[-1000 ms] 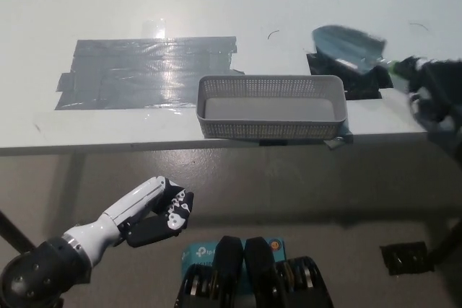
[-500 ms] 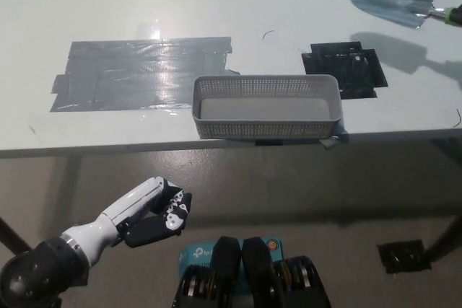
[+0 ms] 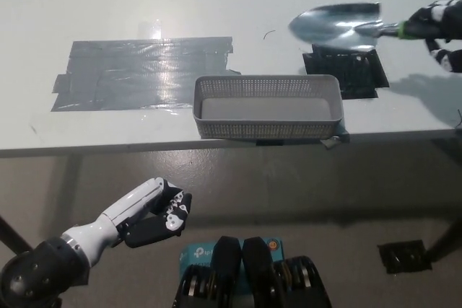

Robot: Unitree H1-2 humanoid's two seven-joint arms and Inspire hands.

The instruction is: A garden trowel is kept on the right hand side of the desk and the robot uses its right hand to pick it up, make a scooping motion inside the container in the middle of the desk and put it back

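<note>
- Right hand (image 3: 442,25), at the picture's far right edge, is clamped on the handle of the garden trowel (image 3: 338,25), which is held above the desk.
- The trowel's long axis runs nearly level, with the blade pointing to the robot's left over the black tape patch (image 3: 357,77).
- The container (image 3: 267,129) sits left of the blade and nearer the robot, so the scoop probably needs a swing down and left.
- The white desk (image 3: 108,5) is open around the container. The left hand (image 3: 157,210) rests below the desk edge.

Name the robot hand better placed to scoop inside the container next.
Right: the right robot hand holds the trowel, blade hovering behind the container. The left robot hand hangs below the desk edge.
</note>
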